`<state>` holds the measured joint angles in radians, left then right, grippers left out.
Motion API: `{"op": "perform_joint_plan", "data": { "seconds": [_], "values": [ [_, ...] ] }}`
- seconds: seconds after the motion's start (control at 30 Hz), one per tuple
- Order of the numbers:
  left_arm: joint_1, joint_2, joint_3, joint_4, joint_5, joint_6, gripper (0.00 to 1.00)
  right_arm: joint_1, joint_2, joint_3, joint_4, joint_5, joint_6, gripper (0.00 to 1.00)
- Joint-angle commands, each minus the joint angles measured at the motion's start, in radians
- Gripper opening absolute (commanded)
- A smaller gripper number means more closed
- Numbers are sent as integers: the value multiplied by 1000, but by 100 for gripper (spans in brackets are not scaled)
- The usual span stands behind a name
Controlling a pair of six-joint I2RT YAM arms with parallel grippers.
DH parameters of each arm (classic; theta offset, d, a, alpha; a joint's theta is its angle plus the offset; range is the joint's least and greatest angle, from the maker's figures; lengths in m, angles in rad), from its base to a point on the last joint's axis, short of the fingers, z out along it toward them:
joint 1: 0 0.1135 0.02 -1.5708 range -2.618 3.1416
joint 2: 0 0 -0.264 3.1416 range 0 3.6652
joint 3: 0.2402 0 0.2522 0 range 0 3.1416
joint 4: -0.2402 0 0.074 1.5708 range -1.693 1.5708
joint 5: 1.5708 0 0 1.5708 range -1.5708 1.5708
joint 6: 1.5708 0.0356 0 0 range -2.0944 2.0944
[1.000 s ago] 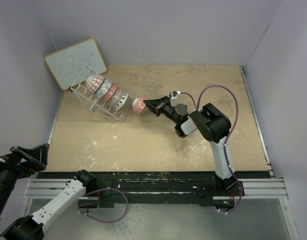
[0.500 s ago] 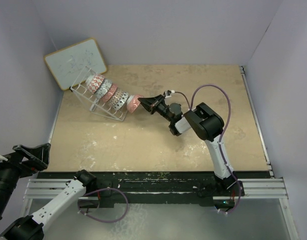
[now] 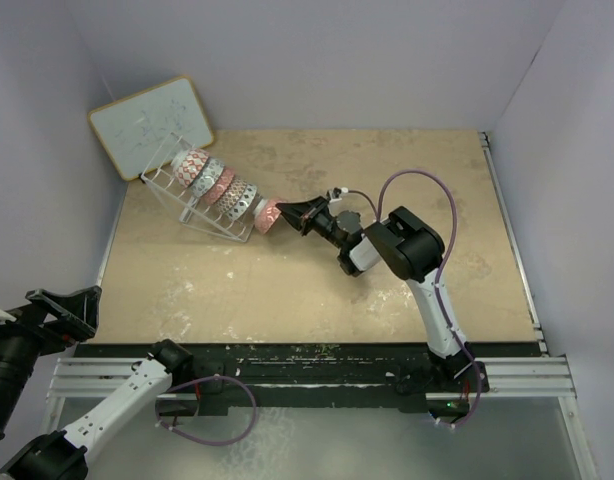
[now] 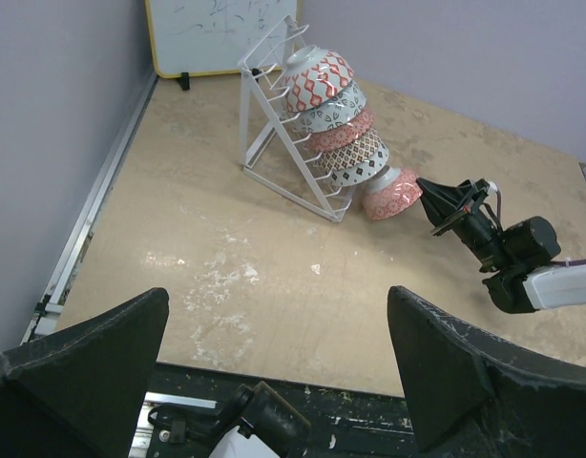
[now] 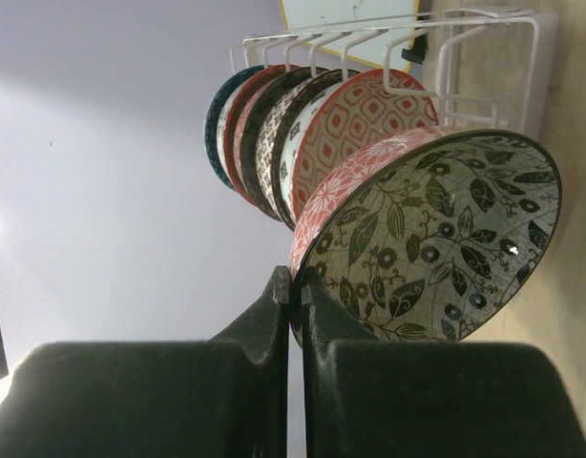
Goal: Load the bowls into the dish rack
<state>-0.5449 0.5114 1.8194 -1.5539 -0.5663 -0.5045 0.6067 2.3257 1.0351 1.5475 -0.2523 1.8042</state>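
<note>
The white wire dish rack (image 3: 177, 190) stands at the back left with several bowls (image 3: 219, 187) on edge in a row. My right gripper (image 3: 293, 213) is shut on the rim of a red-pink bowl (image 3: 270, 211) with a black leaf pattern inside (image 5: 446, 239), held at the rack's near end against the last racked bowl (image 5: 360, 124). It also shows in the left wrist view (image 4: 392, 196). My left gripper (image 4: 274, 372) is open and empty, high at the near left edge, far from the rack (image 4: 274, 143).
A whiteboard with a wooden frame (image 3: 150, 124) leans on the back left wall behind the rack. The right arm's purple cable (image 3: 427, 190) loops above its elbow. Walls close the table on the left, back and right.
My right gripper has carried the red-pink bowl left, from a gap beside the rack to its near end, against the row of bowls. The left arm has barely moved.
</note>
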Motion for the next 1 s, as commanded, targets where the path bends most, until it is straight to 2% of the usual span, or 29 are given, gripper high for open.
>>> {"op": "perform_joint_plan", "data": {
  "seconds": [0.0,0.37,0.77,0.97],
  "values": [
    [-6,17,-1,8,-9,20,99,-3,-51,-18,398,-5,10,0],
    [-7,20,-16,16,-8,18,99,-57,-54,-204,398,-94,-29,0],
    [-7,14,-47,32,-1,15,99,-95,-9,-228,398,-186,-57,2],
    [-7,12,-58,37,0,14,99,-107,-13,-226,398,-198,-67,0]
  ]
}}
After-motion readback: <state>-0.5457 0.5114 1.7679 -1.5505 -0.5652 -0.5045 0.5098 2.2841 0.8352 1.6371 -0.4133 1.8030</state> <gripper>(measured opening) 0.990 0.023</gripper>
